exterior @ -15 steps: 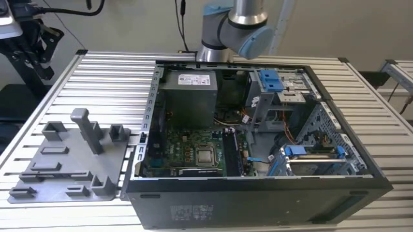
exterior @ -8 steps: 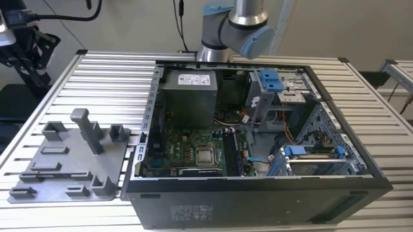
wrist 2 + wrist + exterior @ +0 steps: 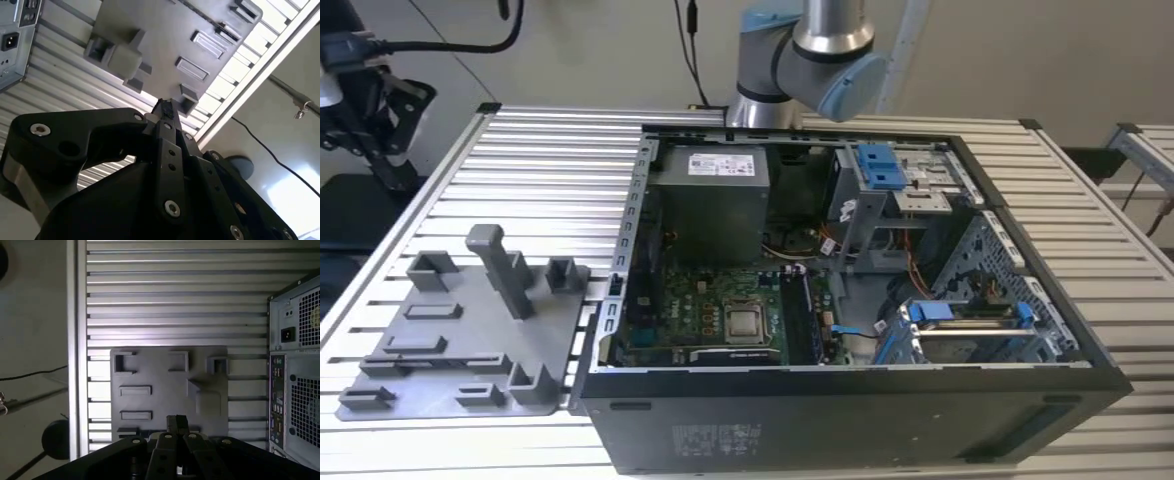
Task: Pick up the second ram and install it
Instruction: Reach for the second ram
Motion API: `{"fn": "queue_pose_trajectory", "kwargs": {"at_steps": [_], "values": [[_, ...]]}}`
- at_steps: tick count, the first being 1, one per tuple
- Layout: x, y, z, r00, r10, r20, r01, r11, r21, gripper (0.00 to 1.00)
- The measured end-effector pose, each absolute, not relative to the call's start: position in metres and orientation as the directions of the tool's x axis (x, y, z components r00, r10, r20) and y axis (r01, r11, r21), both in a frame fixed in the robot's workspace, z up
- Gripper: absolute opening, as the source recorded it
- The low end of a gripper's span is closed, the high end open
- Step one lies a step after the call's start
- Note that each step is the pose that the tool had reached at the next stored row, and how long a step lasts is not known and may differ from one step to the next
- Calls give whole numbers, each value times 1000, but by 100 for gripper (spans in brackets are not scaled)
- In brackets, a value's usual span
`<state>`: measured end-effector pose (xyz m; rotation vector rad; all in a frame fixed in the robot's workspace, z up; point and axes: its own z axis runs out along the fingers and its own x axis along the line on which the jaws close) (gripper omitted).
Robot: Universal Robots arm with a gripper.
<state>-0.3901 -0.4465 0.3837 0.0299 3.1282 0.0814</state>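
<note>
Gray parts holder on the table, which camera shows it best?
The exterior view: the whole gray holder shows beside the computer case, posts and pockets included. In the first wrist view the holder is face-on, one edge behind the gripper; in the second wrist view the holder is cut off, slanted.

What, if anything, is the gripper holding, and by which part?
Nothing. The gripper hangs over the grey fixture plate; the dark bit at its tip is its own closed fingers.

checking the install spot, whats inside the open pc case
The pc case holds a grey power supply, a green motherboard with processor socket and ram slots, blue drive brackets. Anything under the supply and brackets is covered.
</note>
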Motion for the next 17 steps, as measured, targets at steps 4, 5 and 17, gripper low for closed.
{"fn": "queue_pose_trajectory", "kwargs": {"at_steps": [4,5,17], "values": [[-392,-450,383,-1000,3,-12,2,999,52,11],[-393,-452,382,-1000,0,-12,-1,999,52,11],[-395,-474,378,-1000,-28,-12,-28,998,52,11]]}}
